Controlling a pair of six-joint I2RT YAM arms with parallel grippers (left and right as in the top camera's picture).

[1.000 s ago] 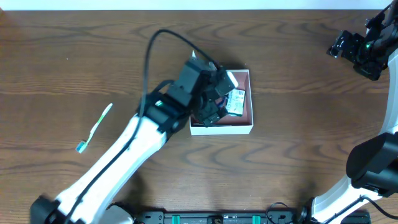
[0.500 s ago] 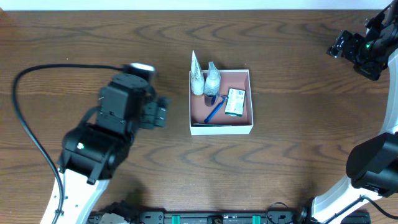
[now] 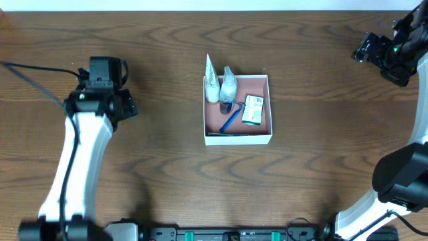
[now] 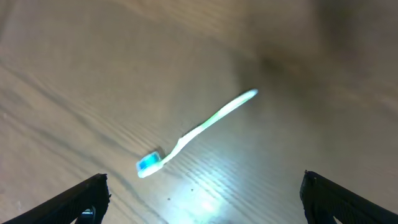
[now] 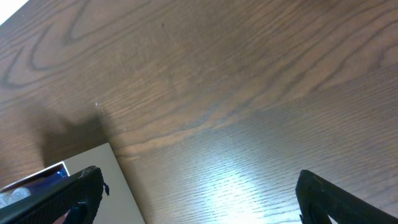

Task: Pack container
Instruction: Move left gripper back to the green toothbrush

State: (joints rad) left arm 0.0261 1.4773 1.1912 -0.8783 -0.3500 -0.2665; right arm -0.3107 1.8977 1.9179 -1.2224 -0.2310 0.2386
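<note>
The container (image 3: 269, 100), a square white box with a dusty-pink inside, sits at the table's middle. It holds two white tubes (image 3: 221, 87), a blue razor (image 3: 231, 119) and a small green soap box (image 3: 253, 110). My left gripper (image 3: 103, 94) is far to its left, open and empty. In the left wrist view its fingers (image 4: 202, 208) hang above a pale green toothbrush (image 4: 199, 127) with a blue-and-white head, lying flat on the wood. In the overhead view my arm hides the toothbrush. My right gripper (image 3: 381, 53) is open and empty at the far right back, and it also shows in the right wrist view (image 5: 214, 199).
The table is dark brown wood (image 3: 321, 167). A flat white edge (image 5: 118, 186) shows at the lower left of the right wrist view; I cannot tell what it is. The right arm's base (image 3: 401, 181) stands at the front right.
My left arm has swung from over the container to the left side of the table, above the toothbrush. The container's contents now show. The right arm has not moved.
</note>
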